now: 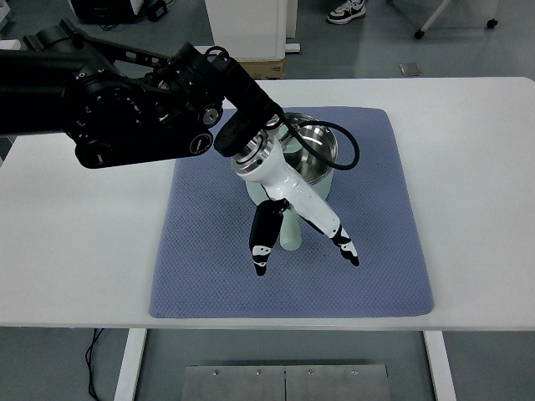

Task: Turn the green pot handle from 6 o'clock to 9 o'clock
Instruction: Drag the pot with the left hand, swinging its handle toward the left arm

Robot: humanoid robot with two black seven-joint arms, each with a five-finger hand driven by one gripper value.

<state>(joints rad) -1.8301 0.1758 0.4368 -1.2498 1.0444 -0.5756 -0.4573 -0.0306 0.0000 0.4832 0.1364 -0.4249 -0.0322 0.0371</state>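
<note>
Green pot (313, 154) sits on blue mat (292, 217), mat centred on table (468, 167); handle (290, 230) points toward me from pot, near 6 o'clock; left hand (297, 221) over handle, fingers (262, 242) spread either side, not clenched; I judge straddle set for sideways push; right hand unseen.
</note>
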